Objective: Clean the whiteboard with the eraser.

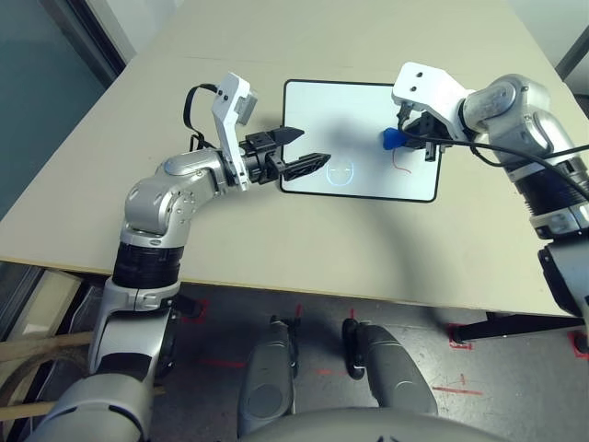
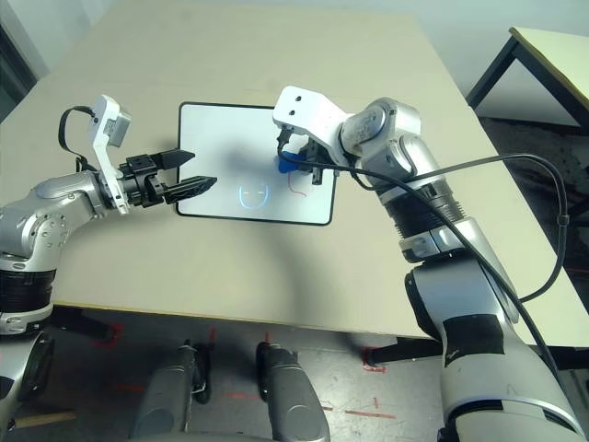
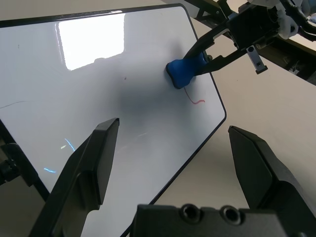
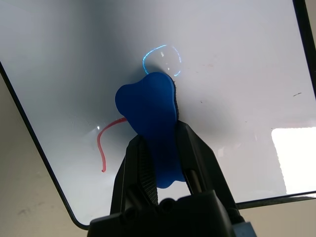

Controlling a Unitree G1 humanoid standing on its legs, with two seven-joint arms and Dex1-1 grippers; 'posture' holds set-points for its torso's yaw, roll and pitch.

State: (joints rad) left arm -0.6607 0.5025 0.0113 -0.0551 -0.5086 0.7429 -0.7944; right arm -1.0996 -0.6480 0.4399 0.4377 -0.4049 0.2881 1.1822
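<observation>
The silver right forearm point(image 2: 451, 304) is cut off by the edge in both head views. The white rectangular whiteboard with a thin black frame point(image 1: 322, 110) is partly covered by the black right gripper point(image 4: 160, 165); in both wrist views it runs past the picture edge. The blue pinched-waist eraser point(image 4: 148, 103) is partly hidden between that gripper's fingers, and its underside is concealed. The red curved marker stroke point(image 4: 100, 143) is partly covered by the eraser in the right wrist view.

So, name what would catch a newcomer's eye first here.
The bright blue eraser, gripped in the right gripper over the white board. Next, the red stroke beside it, then the left gripper, its fingers spread open at the board's left side.
</observation>
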